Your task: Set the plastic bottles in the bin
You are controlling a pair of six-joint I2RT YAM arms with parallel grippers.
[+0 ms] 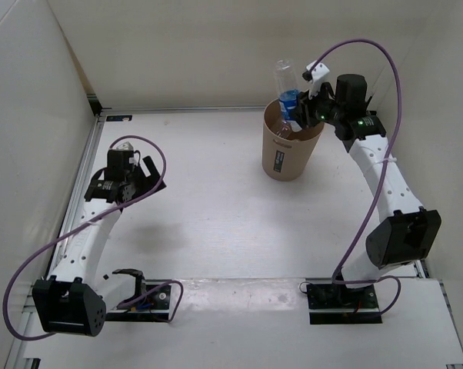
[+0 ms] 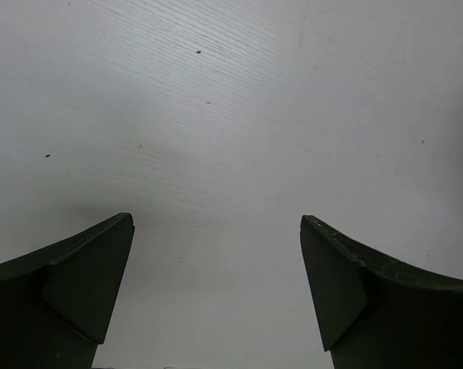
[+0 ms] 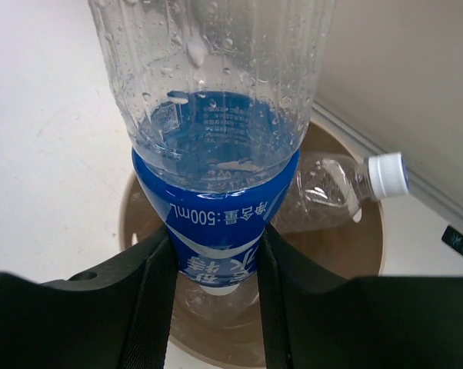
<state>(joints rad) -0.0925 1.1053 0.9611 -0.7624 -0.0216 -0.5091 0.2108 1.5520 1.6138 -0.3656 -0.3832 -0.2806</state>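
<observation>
My right gripper (image 3: 216, 265) is pinching the blue-label bottle (image 3: 216, 115) by its label band, with a finger pressed on each side. In the top view that bottle (image 1: 286, 86) stands roughly upright at the upper middle of the frame. Its lower end is over the mouth of the bin (image 1: 281, 163) and most of its body sticks up above the rim. From the wrist I can see a capped bottle (image 3: 335, 184) already lying on its side inside, toward the right. I cannot make out any others in there.

My left gripper (image 2: 216, 223) is spread wide over bare table (image 2: 216, 92), at the left of the top view (image 1: 139, 181), well away from the bin.

My worries from here:
- If I let go at this height, the bottle may land on the one lying inside. It could then lean on the rim or topple out.
- Droplets cover the plastic, so I judge it slick. It could slide in the grip and drop crooked.
- My fingers are close over the rim. Lowering carelessly could catch the bin's edge and shove or tip it.
</observation>
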